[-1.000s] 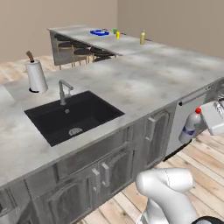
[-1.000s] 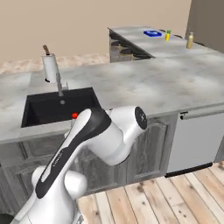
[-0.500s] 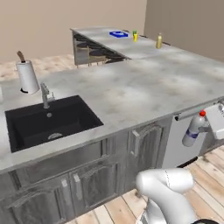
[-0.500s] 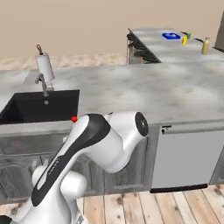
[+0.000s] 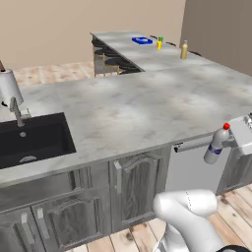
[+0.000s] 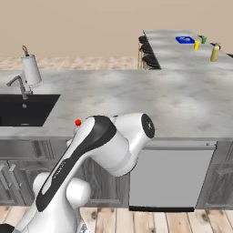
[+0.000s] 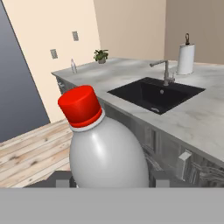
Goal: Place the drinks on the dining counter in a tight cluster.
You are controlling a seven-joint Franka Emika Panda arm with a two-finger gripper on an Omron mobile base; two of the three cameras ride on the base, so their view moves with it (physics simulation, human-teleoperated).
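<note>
Off the near edge of the sink counter [image 5: 147, 103], the gripper [image 5: 231, 140] is clenched on the silver-grey bottle [image 5: 215, 147], carried tilted w/ red cap up, probably en route to the far dining counter [image 5: 130, 49]. The yellow bottle [image 5: 184, 50] already stands there, upright near a blue dish [image 5: 141, 40]. Bottle looks smooth, rounded, plastic-ish; both counters are grey marbled slab, though far items are too small to read well.

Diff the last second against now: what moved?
The base moved: in both base views the whole scene slid, the sink leftward and the dining counter with its yellow bottle rightward. That is camera motion, not objects moving. The pincer stays shut on the red-capped bottle, held beside the cabinets. Nothing was taken or released.
</note>
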